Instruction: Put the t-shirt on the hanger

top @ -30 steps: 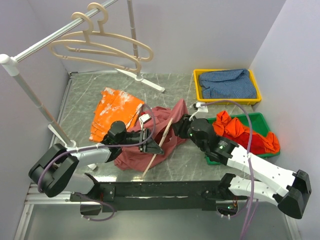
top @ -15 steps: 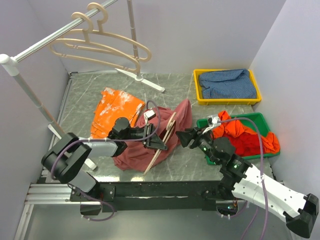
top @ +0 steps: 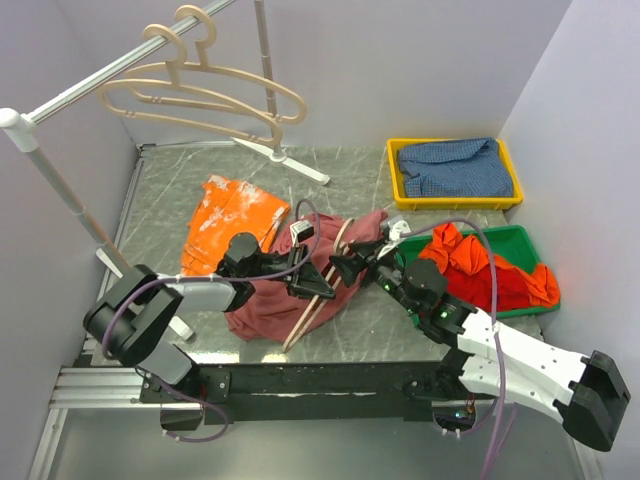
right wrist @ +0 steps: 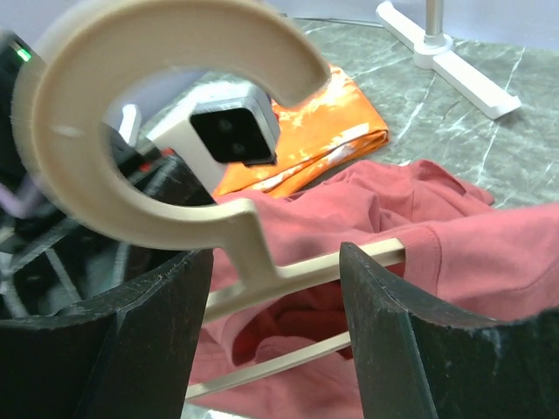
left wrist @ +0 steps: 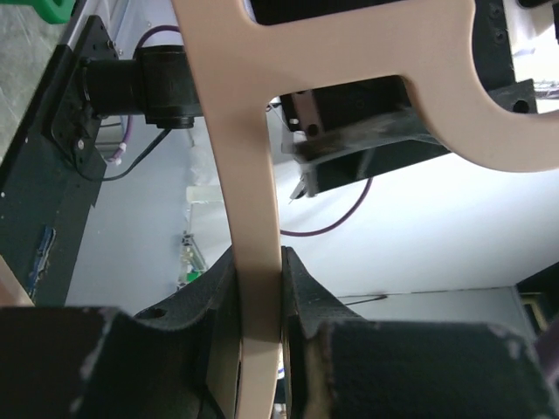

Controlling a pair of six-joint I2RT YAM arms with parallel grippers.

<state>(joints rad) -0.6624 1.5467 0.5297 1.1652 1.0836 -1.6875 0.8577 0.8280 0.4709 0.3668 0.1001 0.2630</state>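
Left gripper: clenched on the hanger; in its wrist view the pale bar runs straight up between the two fingers, pinched on both sides.
Orange cloth: lies beyond and to the left of that gripper, apart from it and not part of the job.
Hanger, position: slanted in front of the left gripper, its lower end toward the arm bases and its hook right above the right gripper.
T-shirt: crumpled on the table under both grippers; the right wrist view shows one hanger arm running into its folds, so it looks partly threaded, not yet hung.
Right gripper: released, fingers spread wide on either side of the hanger's neck just under the hook, gripping nothing.
Step in hand: likely taking the neck so the hanger can be handed over.
Doing it well: close squarely on the neck, not on the hook's curve; keep the left grip firm until the right has it; avoid trapping cloth between the fingers.
Change, right gripper: half a second ago it stood off to the right near the green tray, clear of the hanger; it has come in and opened wider than a second ago.
Change, left gripper: same grip throughout.
Change, t-shirt: its raised far edge has sagged flatter.
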